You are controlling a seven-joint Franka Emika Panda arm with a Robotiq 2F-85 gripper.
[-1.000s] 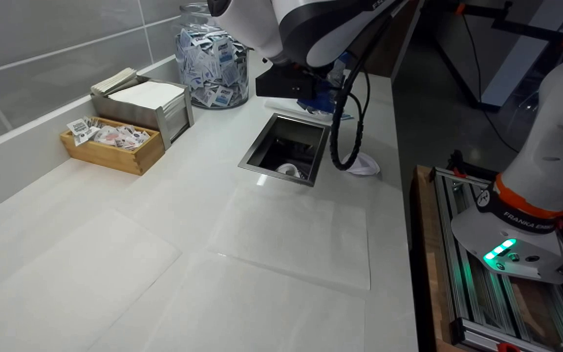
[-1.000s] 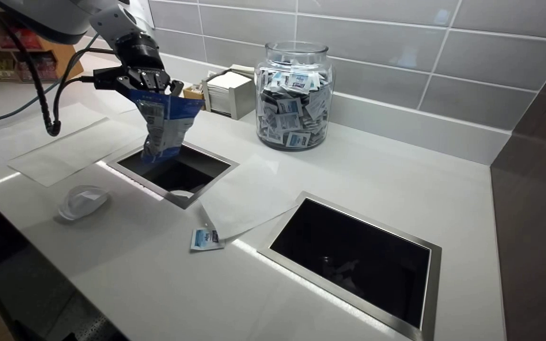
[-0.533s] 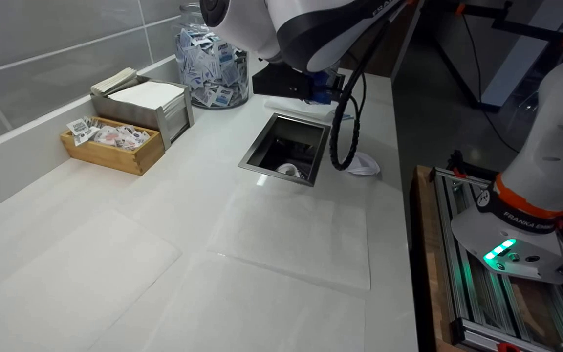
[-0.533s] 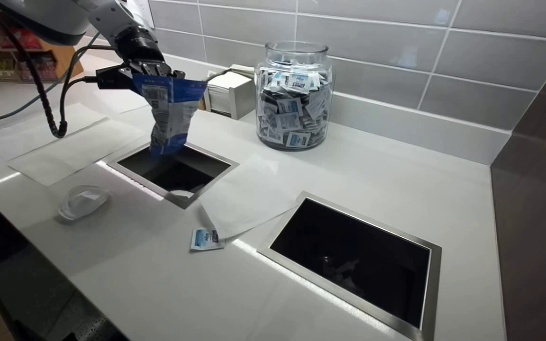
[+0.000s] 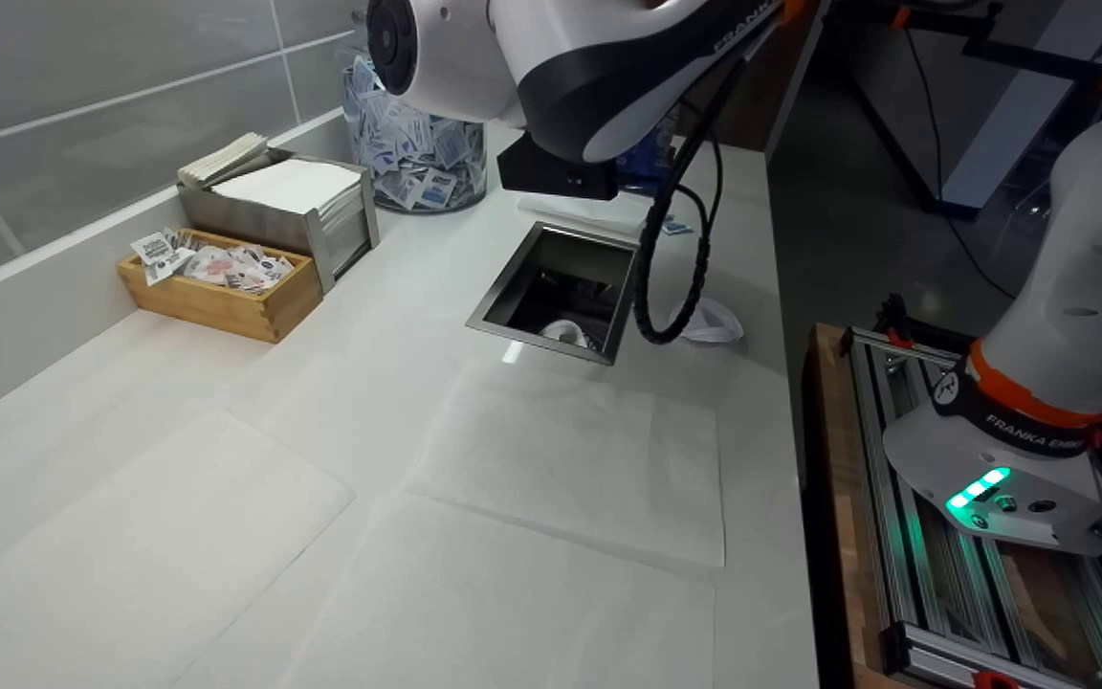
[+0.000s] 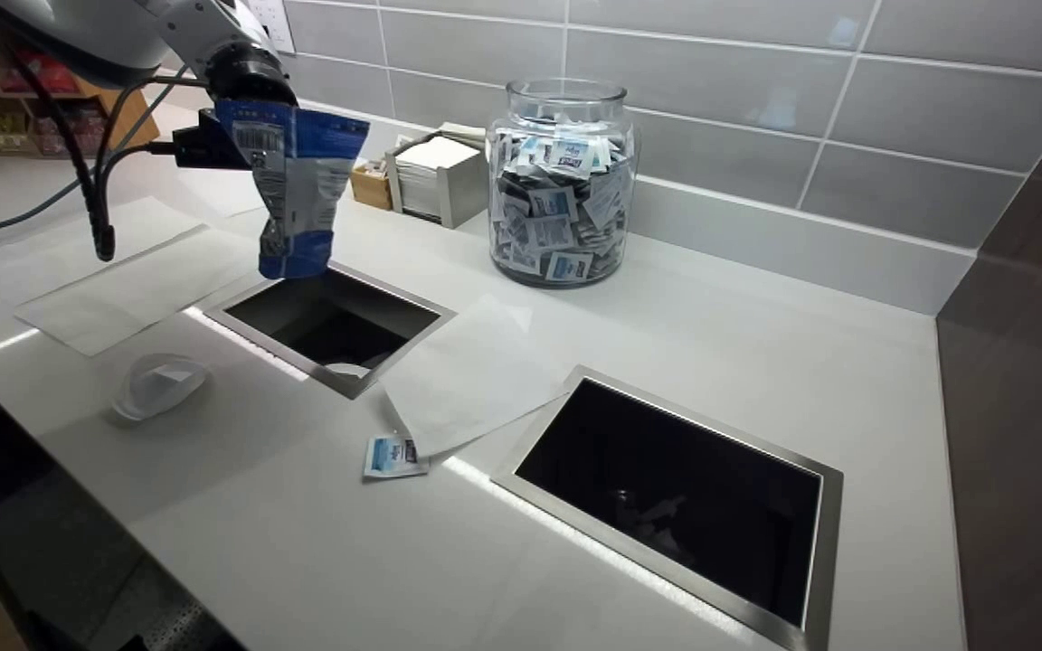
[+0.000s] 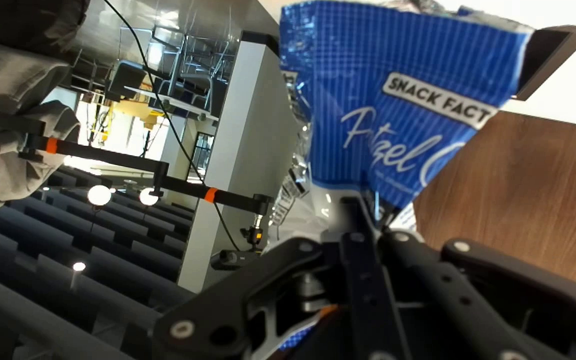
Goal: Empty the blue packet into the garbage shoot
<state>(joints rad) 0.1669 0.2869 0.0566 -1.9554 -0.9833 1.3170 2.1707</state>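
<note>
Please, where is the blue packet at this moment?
In an exterior view, the blue packet is at left, with the napkin holder to its right. In the wrist view, it is held by the jaws, at the top, mostly right of centre.

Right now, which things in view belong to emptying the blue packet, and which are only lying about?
For the job: gripper; blue packet; two counter openings (which one is meant, I cannot tell).

Only lying about: glass jar; napkin holder; wooden box; paper sheets; loose sachet; crumpled white item.
</note>
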